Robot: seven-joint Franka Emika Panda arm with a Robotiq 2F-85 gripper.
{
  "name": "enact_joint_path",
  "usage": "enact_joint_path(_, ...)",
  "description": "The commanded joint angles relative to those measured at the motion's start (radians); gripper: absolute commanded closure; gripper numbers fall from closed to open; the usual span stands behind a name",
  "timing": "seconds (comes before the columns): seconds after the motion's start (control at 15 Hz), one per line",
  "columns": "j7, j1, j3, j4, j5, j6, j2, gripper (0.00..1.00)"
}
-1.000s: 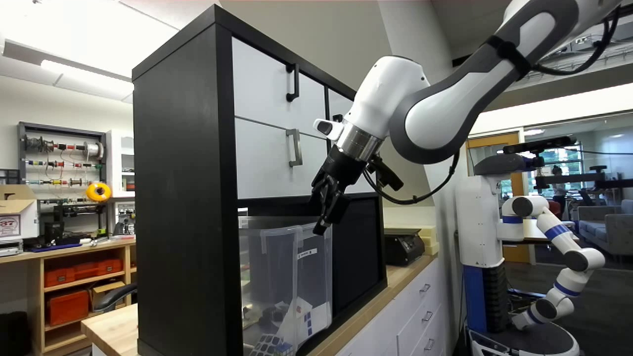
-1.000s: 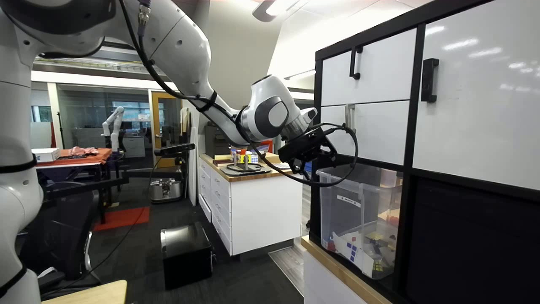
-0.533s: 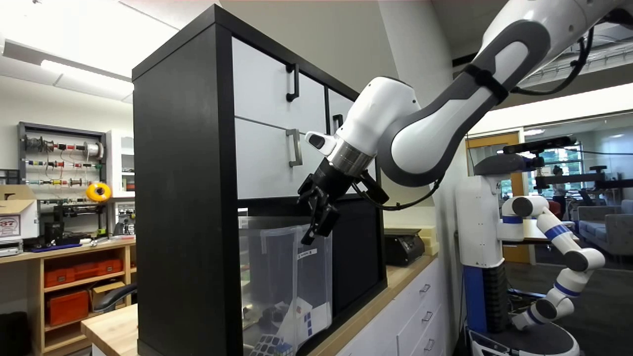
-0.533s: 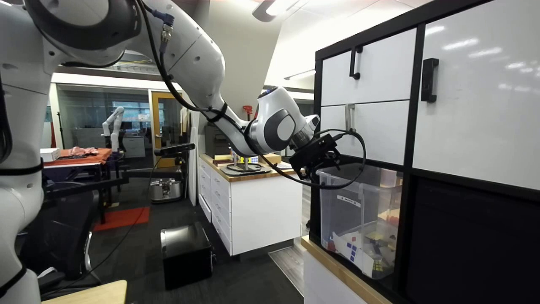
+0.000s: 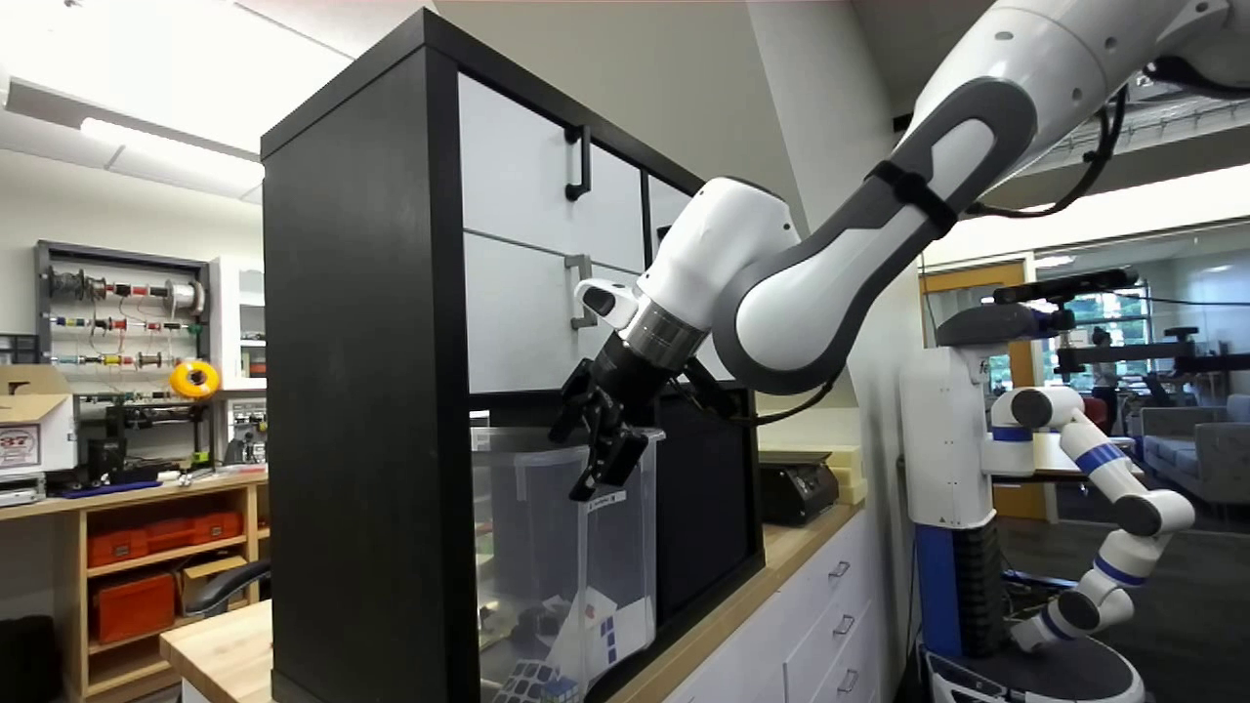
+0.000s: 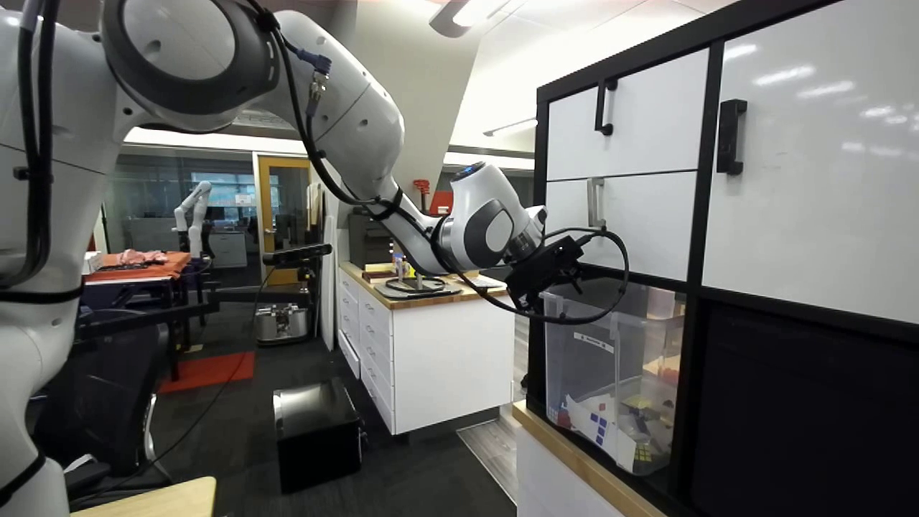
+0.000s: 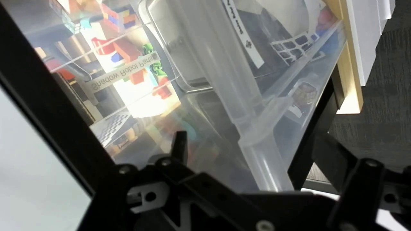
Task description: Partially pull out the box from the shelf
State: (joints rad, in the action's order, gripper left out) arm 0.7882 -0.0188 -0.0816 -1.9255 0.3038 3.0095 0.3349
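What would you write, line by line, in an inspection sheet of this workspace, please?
Surface: wooden counter, with the black shelf standing on it.
Job's things: clear bin upright in a shelf compartment, below a white drawer front.
Clutter: white piece with blue squares in the bin; black device beside the shelf.
Grippers: one black gripper, jaws open, the bin showing between them in the wrist view; contact cannot be told.
Cables: black cable loops beside the gripper, crossing in front of the bin in an exterior view.
Surroundings: black box on the floor; second robot farther back.
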Motion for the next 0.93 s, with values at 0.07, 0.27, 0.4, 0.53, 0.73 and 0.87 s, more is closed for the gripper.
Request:
enact_joint_path(0.07,0.043,0.003,-0.022,0.064,0.007,0.002,0.057,0.28)
enact_joint_path(0.27,0.052,0.004,-0.033,0.060,0.008,0.005,0.054,0.48)
enact_joint_path(0.4,0.056,0.004,-0.033,0.049,0.012,0.009,0.042,0.61)
enact_joint_path(0.53,0.056,0.002,-0.031,0.034,0.016,0.016,0.027,0.73)
enact_joint_path(0.73,0.076,0.017,-0.056,-0.004,0.002,0.011,-0.008,0.91)
enact_joint_path(0.87,0.077,0.016,-0.055,-0.039,0.007,0.018,-0.028,0.98)
